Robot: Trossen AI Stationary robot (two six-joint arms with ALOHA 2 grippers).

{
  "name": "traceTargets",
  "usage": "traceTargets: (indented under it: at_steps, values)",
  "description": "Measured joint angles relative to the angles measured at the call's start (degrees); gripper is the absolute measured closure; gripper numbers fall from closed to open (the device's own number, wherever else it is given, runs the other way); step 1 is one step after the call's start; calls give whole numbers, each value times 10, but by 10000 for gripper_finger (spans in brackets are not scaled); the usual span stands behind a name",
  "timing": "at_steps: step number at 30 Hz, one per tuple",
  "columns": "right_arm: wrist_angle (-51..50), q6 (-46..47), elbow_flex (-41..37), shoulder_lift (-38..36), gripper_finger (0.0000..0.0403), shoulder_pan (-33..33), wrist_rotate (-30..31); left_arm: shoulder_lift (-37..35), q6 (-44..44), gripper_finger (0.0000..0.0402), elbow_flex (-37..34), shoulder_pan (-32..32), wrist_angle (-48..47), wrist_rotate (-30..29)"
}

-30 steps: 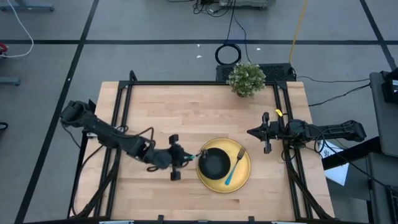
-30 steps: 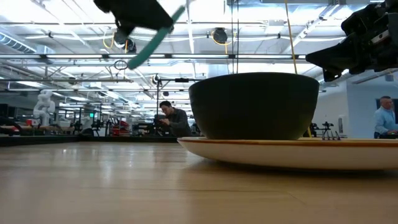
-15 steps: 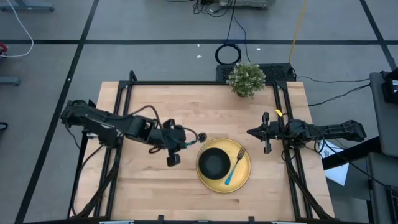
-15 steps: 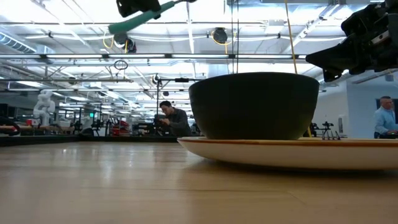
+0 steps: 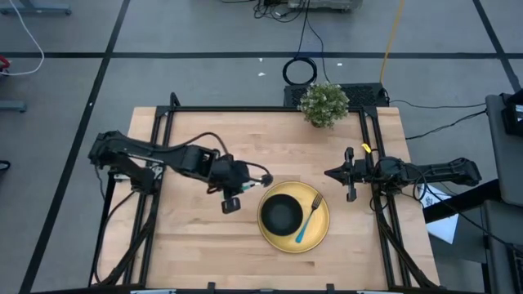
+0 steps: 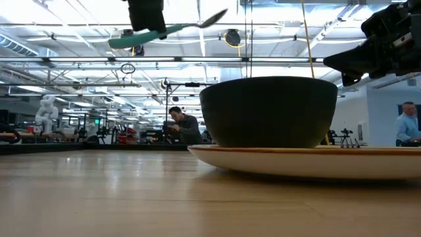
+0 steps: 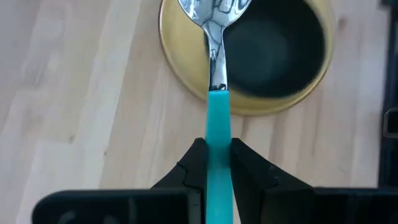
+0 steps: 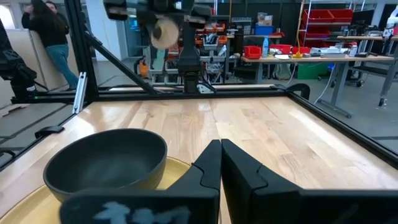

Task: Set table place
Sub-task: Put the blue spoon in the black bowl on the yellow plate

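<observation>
Left gripper [image 7: 217, 163] is hanging above the table [image 5: 204, 245], just left of the plate [image 5: 320, 234], fingers clamped tight on the turquoise handle of the spoon [image 7: 214, 81]. Spoon is sitting roughly level in the air, metal end pointing toward the plate and bowl [image 5: 282, 214]. In the left wrist view the spoon's metal end is showing over the bowl's edge, but it's well above it, not touching.

Right gripper [image 5: 349, 175] is waiting at the table's right edge near the plate, holding nothing, fingers closed together.

Bowl is sitting on the plate, offset to the left side. Fork [image 5: 307, 219] is lying on the plate's right part, turquoise handle toward the near rim.

Handling, my read: spoon is light and stiff, and the smooth handle is probably slick. The grip is looking centred, so it shouldn't swing much. Metal neck is thin, so I'd keep the hold on the handle. Bowl and plate are looking rigid and could slide on the wood if bumped.

Surface is pale butcher-block wood, flat, with black frame rails along the sides. Small potted plant [image 5: 324, 104] is standing at the far edge. Beyond the table there's an open workshop with benches and overhead lights, and a person [image 6: 184, 127] sitting far back.
</observation>
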Motion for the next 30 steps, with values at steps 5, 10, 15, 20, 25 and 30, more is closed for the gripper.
traceTargets:
  at_steps: [5,10,15,20,25,30]
  values:
    - [2,0,0,2,403,0,0,61,35,357,78,8,-74,12]
    - [2,1,0,2,403,0,0,99,73,357,152,16,-111,24]
    - [2,1,0,2,403,0,0,122,86,357,203,29,-119,50]
    - [1,1,0,2,403,0,0,133,90,357,210,29,-128,50]
    - [0,7,0,2,403,0,0,131,86,357,210,26,-131,41]
    - [0,7,0,2,403,0,0,132,83,357,210,26,-131,39]
